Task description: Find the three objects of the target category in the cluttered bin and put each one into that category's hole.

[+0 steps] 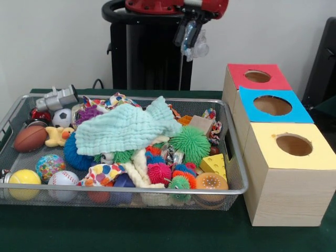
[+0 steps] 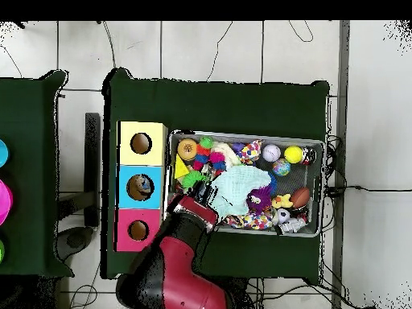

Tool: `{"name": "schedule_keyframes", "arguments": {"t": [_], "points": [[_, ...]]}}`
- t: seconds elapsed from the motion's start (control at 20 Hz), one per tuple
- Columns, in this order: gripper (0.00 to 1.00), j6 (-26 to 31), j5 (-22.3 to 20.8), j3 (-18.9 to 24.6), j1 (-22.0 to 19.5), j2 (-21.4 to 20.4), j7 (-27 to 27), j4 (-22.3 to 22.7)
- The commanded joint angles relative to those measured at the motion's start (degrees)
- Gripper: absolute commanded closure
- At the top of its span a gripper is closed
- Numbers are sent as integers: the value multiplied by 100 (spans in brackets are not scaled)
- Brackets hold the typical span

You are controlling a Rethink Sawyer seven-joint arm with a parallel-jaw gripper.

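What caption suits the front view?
Gripper hangs above a toy-filled wire bin beside three boxes with holes.

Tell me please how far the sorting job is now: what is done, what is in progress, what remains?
One placement looks done: a toy seems to lie in the blue box, but none shows in the red box or the yellow box, though their insides are mostly hidden. The gripper hangs high above the bin; it holds a clear plastic item. The bin is full of balls and toys, partly under a green cloth, so searching and two placements seem left.

Tool (image 1: 191, 38) hangs raised from the red arm (image 2: 173, 278)
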Motion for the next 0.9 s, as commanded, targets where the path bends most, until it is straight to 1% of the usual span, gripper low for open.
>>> {"name": "schedule_keyframes", "arguments": {"t": [0.05,0.1,0.15,0.2,0.25,0.4,0.45,0.5,0.65,0.7,0.75,0.9], "points": [[100,63,1273,121,522,407,1337,-91],[100,138,1543,42,673,446,1237,-149],[100,164,1689,10,750,470,1178,-180],[100,224,1928,-58,872,501,1094,-230],[100,246,2046,-77,930,524,1043,-265],[100,269,2595,-200,1200,679,860,-370],[100,268,2705,-226,1250,714,808,-394],[100,265,2939,-276,1354,794,734,-436],[100,193,3400,-344,1539,986,618,-517],[100,151,3635,-373,1619,1085,570,-562],[100,118,3750,-387,1661,1146,537,-598],[100,32,4331,-466,1847,1375,330,-743]]}}
